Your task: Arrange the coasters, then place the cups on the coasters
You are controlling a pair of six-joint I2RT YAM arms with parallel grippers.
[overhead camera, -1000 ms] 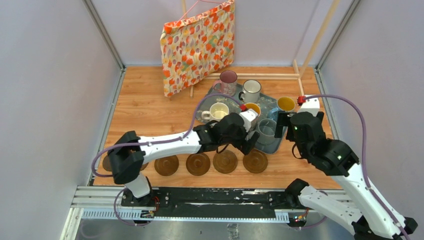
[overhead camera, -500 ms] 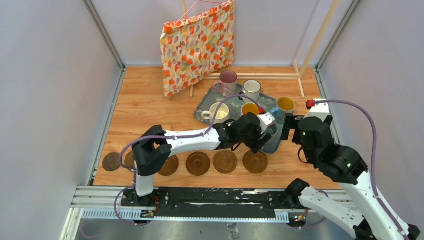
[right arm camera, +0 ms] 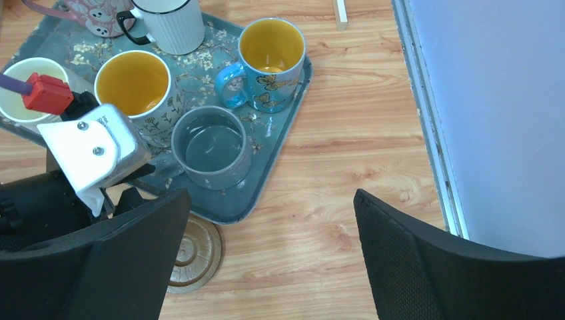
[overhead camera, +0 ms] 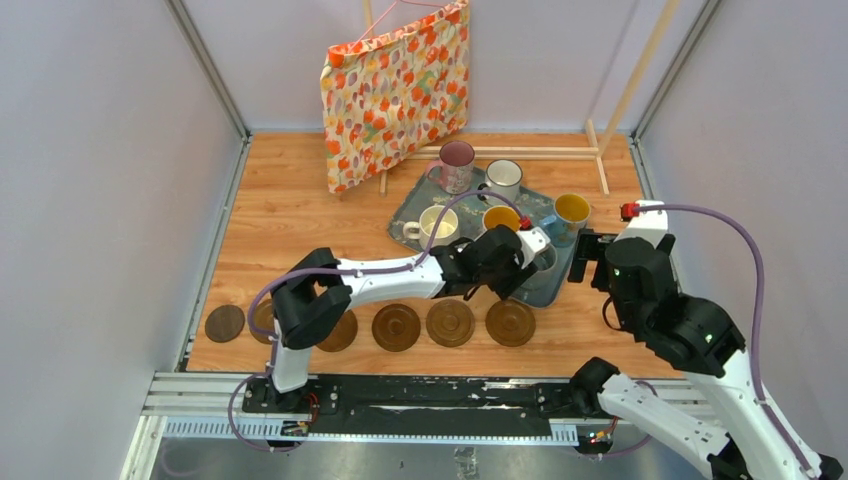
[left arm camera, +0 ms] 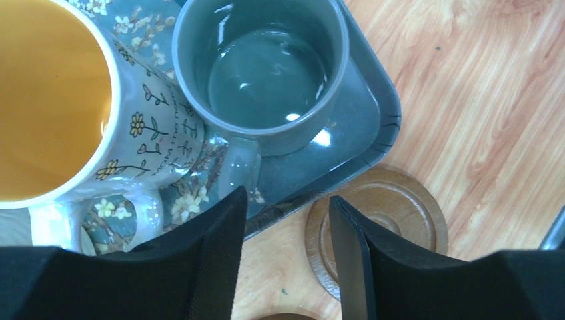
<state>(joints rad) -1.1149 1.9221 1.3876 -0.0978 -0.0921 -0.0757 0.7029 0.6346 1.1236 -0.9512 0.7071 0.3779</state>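
Several dark-brown coasters (overhead camera: 450,323) lie in a row along the near table edge. The cups stand on the blue-grey tray (overhead camera: 413,205): pink (overhead camera: 456,165), white with dark rim (overhead camera: 503,181), cream (overhead camera: 433,225), yellow-inside white (overhead camera: 500,217), blue-handled (overhead camera: 570,212) and grey (left arm camera: 266,73). My left gripper (left arm camera: 286,200) hovers at the tray's near right corner, jaws half narrowed with only table and tray edge between them. The grey cup's handle (left arm camera: 238,170) sits just beyond its left fingertip. My right gripper (right arm camera: 270,197) stands wide open over bare wood right of the tray.
A floral cloth bag (overhead camera: 395,90) hangs at the back left of the tray. Thin wooden sticks (overhead camera: 520,152) lie behind the tray. One coaster (right arm camera: 196,253) touches the tray's near corner. Enclosure walls stand close on both sides.
My left arm reached right to the grey cup and its jaws narrowed from wide open. The right arm drew back to the right.
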